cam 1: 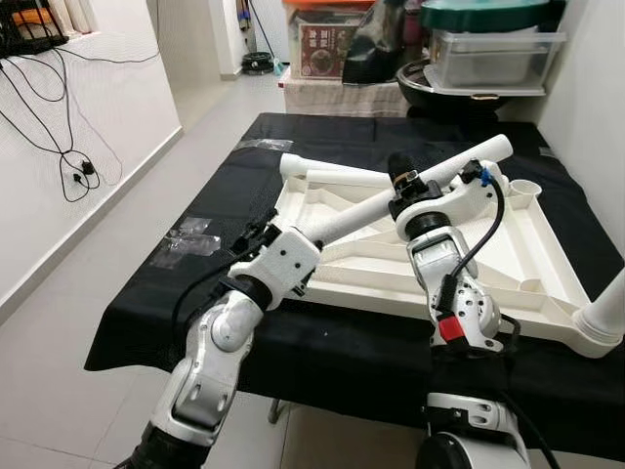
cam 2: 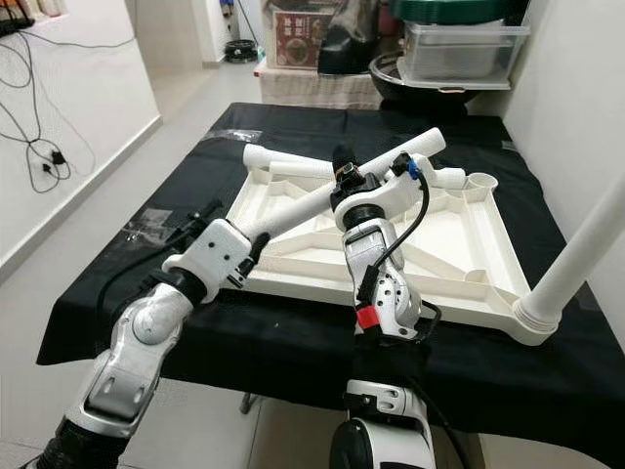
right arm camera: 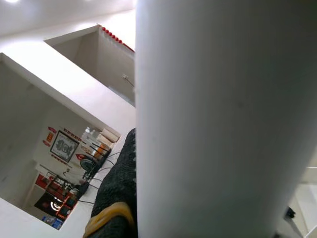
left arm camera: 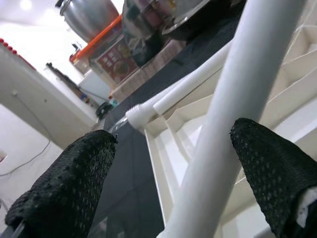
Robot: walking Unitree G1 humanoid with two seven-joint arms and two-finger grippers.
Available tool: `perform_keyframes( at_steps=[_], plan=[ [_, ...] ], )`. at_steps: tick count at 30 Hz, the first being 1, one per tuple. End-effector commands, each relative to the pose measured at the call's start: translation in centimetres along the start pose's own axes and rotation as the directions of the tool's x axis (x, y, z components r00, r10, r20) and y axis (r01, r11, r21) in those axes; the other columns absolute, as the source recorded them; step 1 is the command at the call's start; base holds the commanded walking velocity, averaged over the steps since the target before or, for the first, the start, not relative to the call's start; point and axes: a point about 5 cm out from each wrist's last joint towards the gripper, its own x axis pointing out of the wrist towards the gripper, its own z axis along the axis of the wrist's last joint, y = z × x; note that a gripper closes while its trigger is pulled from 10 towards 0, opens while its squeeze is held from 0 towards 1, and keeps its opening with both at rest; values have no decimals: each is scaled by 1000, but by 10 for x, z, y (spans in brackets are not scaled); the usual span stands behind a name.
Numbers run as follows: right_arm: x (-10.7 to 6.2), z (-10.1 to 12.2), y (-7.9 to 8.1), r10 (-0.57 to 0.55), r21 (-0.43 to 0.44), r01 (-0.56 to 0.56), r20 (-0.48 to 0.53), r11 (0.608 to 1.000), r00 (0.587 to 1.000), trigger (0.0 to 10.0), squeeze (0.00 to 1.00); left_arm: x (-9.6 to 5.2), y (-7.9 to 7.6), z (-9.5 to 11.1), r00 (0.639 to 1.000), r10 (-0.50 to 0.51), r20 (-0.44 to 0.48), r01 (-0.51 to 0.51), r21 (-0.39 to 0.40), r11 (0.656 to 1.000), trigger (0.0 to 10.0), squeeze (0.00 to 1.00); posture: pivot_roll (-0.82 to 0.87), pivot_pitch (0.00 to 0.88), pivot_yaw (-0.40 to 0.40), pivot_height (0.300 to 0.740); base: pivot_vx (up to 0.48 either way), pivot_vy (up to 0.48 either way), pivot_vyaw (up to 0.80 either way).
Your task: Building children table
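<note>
I have the white table top lying upside down on the black cloth that covers the work table, ribs facing up. A long white table leg runs slantwise above it, from about 8 o'clock near the left wrist up to 2 o'clock at the far corner.

My left gripper sits at the low end of that leg. In the left wrist view its two black fingers stand apart on either side of the tube, one of them well clear of it. My right gripper is on the leg near its middle. The right wrist view puts the white tube hard against the lens with one dark finger beside it, so I cannot tell whether those fingers are closed on it.

Another leg stands upright in the corner socket at 4 o'clock (near the wall). A shorter white tube lies along the far edge at 11 o'clock.
</note>
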Motion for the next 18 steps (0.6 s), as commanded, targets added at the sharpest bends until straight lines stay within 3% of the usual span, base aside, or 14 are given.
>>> perform_keyframes(
  at_steps=[1,8,12,18],
  plan=[
    [3,2,5,-12,25,12,2,1000,1000,0,0,-3,0,-14,995,-18,-96,16,-24,1000,10000,0,52,66,-5,740,0,0,0],
    [4,9,23,31,44,-32,23,999,999,0,0,-7,-11,-33,974,-74,-216,40,-158,987,10000,0,47,67,-5,740,0,0,0],
    [5,10,28,49,43,-50,25,998,999,0,0,-8,-13,-36,970,-71,-232,44,-119,992,10000,0,47,67,-6,740,0,0,0],
    [2,8,28,60,43,-60,7,997,998,0,0,-9,7,-49,962,21,-273,-19,10,1000,10000,0,50,71,-9,740,0,0,0]
  ],
)
